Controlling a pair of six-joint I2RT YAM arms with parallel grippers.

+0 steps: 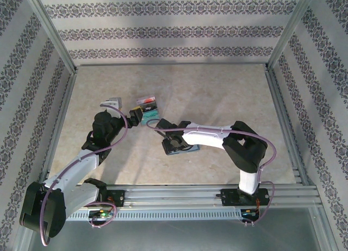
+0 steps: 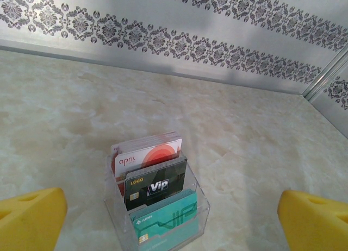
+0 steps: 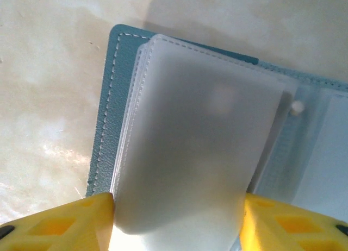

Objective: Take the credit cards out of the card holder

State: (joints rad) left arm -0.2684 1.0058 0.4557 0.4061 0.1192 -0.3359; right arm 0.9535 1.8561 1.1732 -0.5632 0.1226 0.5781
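Leafing through the card holder (image 3: 111, 99): it lies open on the table (image 1: 217, 93) beneath the right gripper (image 3: 176, 210), whose fingers touch both edges of a frosted sleeve (image 3: 196, 137). We cannot tell whether they truly pinch it. The left gripper (image 2: 173, 218) hangs wide open before a clear stand (image 2: 202, 207) holding 3 stacks of credit cards (image 2: 155, 188). We judge that the next move calls for turning this sleeve to check its pocket.

The left arm reaches forward, left pincer (image 2: 173, 215) spread wide. The right arm folds inward, right pincer (image 3: 176, 221) clamped across a card holder (image 3: 109, 99) sleeve.
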